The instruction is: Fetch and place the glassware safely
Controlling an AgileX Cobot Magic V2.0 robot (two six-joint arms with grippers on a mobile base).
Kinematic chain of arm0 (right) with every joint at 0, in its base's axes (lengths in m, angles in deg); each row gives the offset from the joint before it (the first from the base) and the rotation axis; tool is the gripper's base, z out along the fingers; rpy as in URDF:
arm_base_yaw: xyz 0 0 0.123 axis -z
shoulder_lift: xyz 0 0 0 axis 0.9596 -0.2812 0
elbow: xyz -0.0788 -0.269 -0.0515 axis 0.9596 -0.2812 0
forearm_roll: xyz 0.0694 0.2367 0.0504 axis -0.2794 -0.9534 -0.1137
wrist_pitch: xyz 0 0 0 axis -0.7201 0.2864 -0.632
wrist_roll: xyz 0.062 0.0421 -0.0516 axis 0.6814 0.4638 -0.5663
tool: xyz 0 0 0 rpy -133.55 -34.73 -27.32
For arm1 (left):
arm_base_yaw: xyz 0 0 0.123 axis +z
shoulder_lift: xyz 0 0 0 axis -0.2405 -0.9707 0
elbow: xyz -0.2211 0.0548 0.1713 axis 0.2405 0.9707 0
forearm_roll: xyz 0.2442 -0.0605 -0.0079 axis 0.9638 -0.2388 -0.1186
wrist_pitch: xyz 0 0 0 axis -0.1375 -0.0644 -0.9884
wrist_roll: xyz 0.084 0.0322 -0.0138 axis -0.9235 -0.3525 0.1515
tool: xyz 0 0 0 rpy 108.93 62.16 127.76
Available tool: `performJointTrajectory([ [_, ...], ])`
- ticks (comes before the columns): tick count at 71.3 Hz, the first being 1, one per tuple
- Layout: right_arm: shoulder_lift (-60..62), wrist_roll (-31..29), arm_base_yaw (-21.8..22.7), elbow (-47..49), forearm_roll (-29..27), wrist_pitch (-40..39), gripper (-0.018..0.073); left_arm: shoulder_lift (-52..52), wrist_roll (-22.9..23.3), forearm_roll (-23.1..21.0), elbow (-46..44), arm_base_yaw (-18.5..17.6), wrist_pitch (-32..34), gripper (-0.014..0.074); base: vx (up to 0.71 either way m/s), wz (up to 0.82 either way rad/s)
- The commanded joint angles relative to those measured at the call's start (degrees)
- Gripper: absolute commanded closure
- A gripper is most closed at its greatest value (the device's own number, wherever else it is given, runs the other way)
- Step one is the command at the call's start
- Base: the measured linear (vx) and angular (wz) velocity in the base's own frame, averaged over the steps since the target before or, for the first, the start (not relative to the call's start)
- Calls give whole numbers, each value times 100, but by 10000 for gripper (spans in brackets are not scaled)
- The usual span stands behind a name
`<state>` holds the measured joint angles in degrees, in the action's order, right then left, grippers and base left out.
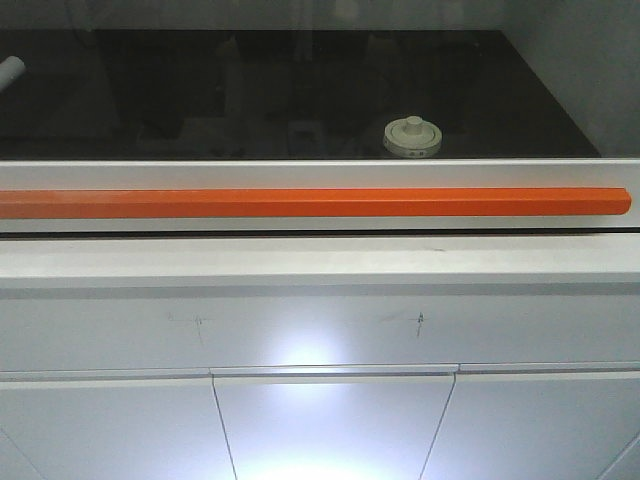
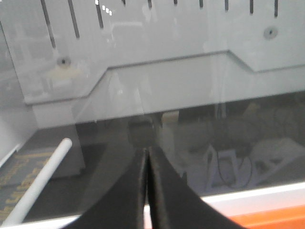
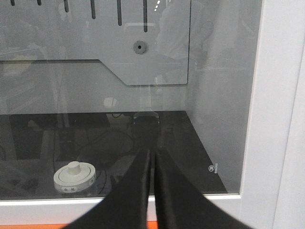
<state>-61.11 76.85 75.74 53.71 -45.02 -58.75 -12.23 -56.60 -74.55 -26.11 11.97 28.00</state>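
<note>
Round white knobbed device sat right of centre at the near edge of the black desk (image 1: 560, 120), beyond the orange bar (image 1: 300, 202) | left fingers (image 2: 136, 191) and right fingers (image 3: 167, 195) clenched, empty | probably light, slick, breakable, top possibly loose: take the body, not the knob

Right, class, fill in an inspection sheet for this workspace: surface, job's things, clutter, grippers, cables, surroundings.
Surface: glossy black worktop behind a glass pane.
Job's things: round white knobbed device upright on the worktop, right of centre, untouched.
Clutter: white rod lying at the worktop's far left.
Grippers: left gripper shut, empty; right gripper shut, empty; both facing the glass.
Cables: nothing certain; only cable-like reflections in the glass.
Surroundings: orange bar across the front, white cabinet doors below, slotted rear panel.
</note>
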Motion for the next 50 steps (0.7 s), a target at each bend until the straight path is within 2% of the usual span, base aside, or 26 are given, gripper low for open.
performJointTrajectory([
  [1,39,5,39,186,4,-418,562,10,59,-15,-174,-8,382,603,0,0],
  [17,269,11,39,142,2,-331,562,11,62,-121,-149,-8,252,603,0,0],
  [22,334,11,39,-52,2,-439,561,24,56,-104,28,-8,456,603,0,0],
  [34,391,11,39,-910,97,-1011,560,59,56,-104,935,-8,1559,603,0,0],
  [44,398,28,39,-1806,552,-2052,560,68,56,-104,1901,-8,2632,603,0,0],
  [50,383,169,39,-2160,672,-2311,560,68,56,-116,2399,-8,3321,603,0,0],
])
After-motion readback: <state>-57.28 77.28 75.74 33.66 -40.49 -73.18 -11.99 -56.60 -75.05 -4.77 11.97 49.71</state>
